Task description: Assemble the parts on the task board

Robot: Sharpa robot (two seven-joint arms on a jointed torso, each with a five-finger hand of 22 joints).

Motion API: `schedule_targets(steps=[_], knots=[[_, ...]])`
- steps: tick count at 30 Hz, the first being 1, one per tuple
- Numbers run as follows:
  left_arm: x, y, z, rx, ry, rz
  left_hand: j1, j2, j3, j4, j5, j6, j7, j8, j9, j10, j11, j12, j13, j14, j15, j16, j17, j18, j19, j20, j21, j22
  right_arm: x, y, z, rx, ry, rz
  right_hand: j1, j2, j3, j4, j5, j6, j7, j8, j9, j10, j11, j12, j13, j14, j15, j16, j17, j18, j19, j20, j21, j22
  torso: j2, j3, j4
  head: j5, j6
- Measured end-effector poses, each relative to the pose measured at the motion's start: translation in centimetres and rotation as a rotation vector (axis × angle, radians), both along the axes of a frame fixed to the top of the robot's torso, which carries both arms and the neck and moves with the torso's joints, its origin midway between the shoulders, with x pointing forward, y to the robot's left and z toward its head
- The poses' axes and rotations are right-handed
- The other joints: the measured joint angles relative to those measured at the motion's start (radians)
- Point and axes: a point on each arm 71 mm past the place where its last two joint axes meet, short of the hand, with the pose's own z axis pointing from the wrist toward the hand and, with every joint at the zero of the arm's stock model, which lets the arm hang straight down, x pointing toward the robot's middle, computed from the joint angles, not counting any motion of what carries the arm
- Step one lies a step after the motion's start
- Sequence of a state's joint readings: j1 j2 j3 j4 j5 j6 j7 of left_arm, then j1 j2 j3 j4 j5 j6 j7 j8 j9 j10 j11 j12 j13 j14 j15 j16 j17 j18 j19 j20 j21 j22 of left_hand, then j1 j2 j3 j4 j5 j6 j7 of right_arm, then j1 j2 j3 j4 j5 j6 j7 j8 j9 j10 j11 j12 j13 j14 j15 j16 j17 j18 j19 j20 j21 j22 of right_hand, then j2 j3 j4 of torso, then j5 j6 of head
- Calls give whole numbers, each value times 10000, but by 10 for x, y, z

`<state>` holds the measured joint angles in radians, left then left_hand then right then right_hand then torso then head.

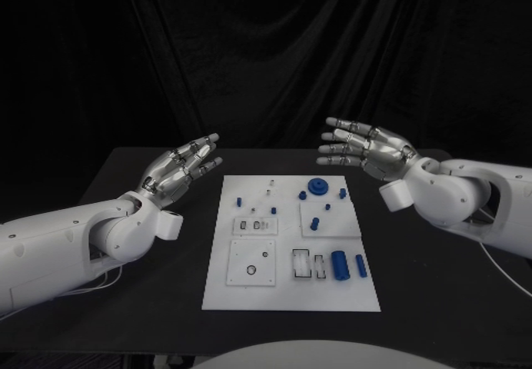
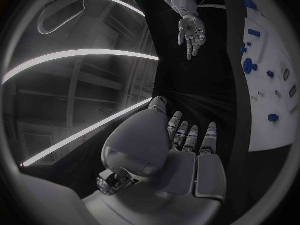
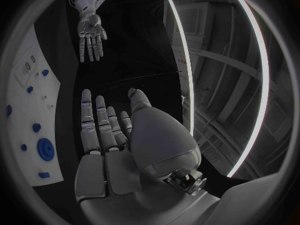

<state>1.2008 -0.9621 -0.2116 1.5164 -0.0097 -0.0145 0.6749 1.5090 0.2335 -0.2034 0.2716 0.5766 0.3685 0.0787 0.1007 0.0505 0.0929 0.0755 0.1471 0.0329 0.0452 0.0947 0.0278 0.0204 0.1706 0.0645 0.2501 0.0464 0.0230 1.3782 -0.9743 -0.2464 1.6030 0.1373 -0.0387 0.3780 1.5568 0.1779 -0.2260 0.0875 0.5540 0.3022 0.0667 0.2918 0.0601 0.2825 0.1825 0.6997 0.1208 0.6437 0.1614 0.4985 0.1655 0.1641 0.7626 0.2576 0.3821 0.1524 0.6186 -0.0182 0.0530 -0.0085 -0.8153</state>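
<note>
The left robot hand hangs in the air just off the task board's far left corner, fingers stretched and slightly apart, holding nothing and touching nothing. The task board, a white plate, lies flat in the middle of the black surface, between the two arms. On it, small blue parts are scattered over its far half: a blue gear near the far edge and short pegs close by. Two blue cylinders lie side by side toward the board's near right. The tiny pale pieces and the recesses in the board are too small to make out. The right robot hand hovers beyond the board's far right corner, fingers spread, empty.
</note>
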Motion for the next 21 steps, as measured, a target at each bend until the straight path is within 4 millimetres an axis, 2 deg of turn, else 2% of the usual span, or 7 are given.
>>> schedule_targets(steps=[4, 7, 10, 13, 16, 20, 21], knots=[[-3, 3, 2, 27, -43, -8, 0, 0, 0, 0, 65, 36, 36, 40, 0, 0, 0, 69, 0, 0, 0, 39, 0, 0, 2, 1, 0, -9, 4, -3, 16, -1345, -320, 40, 279, -69, 105, -304, -60, 644, 282, 500, 58, 516, 110, 337, -89, 1159, -120, 414, 9, -1, 909, -116, 624, 274, 133, 12, 20, 110, -250], [-5, 3, 6, 45, -121, -51, 81, 1, 28, -28, 121, 107, 33, 80, 15, 35, 34, 110, 10, 36, 36, 39, -1, -1, 1, 2, 0, -9, 6, -3, 22, -2649, -611, 213, 518, -125, 210, -563, -621, 1397, 567, 906, 127, 923, -19, 438, -219, 2527, -518, 947, 114, -2, 1891, -551, 1548, 757, 267, 17, 26, 171, -334], [-7, 4, 9, 78, -193, -60, 166, 3, 69, -69, 213, 108, 34, 80, 15, 37, 36, 109, 10, 40, 40, 39, -1, -1, 2, 2, -1, -8, 10, 2, 29, -4463, -1232, 588, 455, -256, 336, -650, -1342, 1943, 574, 950, 79, 1473, -226, 277, -515, 3691, -880, 1455, 140, -2, 2290, -887, 2814, 1604, 396, 11, 59, 178, -367], [-8, 7, 10, 120, -224, -46, 174, 10, 99, -100, 262, 108, 34, 80, 15, 0, 73, 109, 10, 72, 72, 38, -1, -1, 2, 2, -1, -8, 16, 9, 35, -6462, -2116, 981, 362, -348, 512, -550, -2209, 2273, 540, 952, 79, 1672, -353, 99, -560, 4184, -1065, 1969, 354, 0, 2456, -1020, 3523, 2127, 548, -8, 84, 166, -375], [-8, 6, 11, 126, -257, -89, 214, 50, 139, -83, 262, 144, 71, 79, 15, 0, 73, 109, 9, 108, 108, 38, -1, -1, 2, 2, -1, -8, 20, 13, 39, -8488, -3117, 1243, 340, -536, 682, -476, -2537, 2859, 435, 881, 116, 2057, -544, 0, -560, 4939, -1333, 2955, 825, -2, 2925, -1227, 4409, 2757, 699, -36, 107, 165, -386], [-11, 6, 13, 110, -285, -126, 214, 50, 138, -83, 262, 143, 70, 79, 15, 0, 73, 108, 9, 108, 108, 38, -1, -2, 2, 2, -1, -8, 23, 18, 41, -10745, -4400, 1497, 237, -807, 1032, -347, -2537, 3555, 258, 508, 144, 2726, -685, -505, -573, 5382, -1543, 4250, 1560, -32, 4080, -1444, 6786, 5722, 882, -94, 180, 59, -297], [-12, 7, 13, 105, -290, -129, 214, 50, 138, -83, 295, 148, 65, 79, 14, 1, 73, 109, 8, 108, 108, 38, -2, -2, 2, 2, -1, -8, 24, 20, 41, -11244, -4733, 1551, 220, -893, 1134, -292, -2537, 3716, 206, 407, 157, 2963, -717, -634, -573, 5498, -1569, 4558, 1735, -250, 4418, -1475, 7433, 6637, 923, -109, 204, 36, -279]])
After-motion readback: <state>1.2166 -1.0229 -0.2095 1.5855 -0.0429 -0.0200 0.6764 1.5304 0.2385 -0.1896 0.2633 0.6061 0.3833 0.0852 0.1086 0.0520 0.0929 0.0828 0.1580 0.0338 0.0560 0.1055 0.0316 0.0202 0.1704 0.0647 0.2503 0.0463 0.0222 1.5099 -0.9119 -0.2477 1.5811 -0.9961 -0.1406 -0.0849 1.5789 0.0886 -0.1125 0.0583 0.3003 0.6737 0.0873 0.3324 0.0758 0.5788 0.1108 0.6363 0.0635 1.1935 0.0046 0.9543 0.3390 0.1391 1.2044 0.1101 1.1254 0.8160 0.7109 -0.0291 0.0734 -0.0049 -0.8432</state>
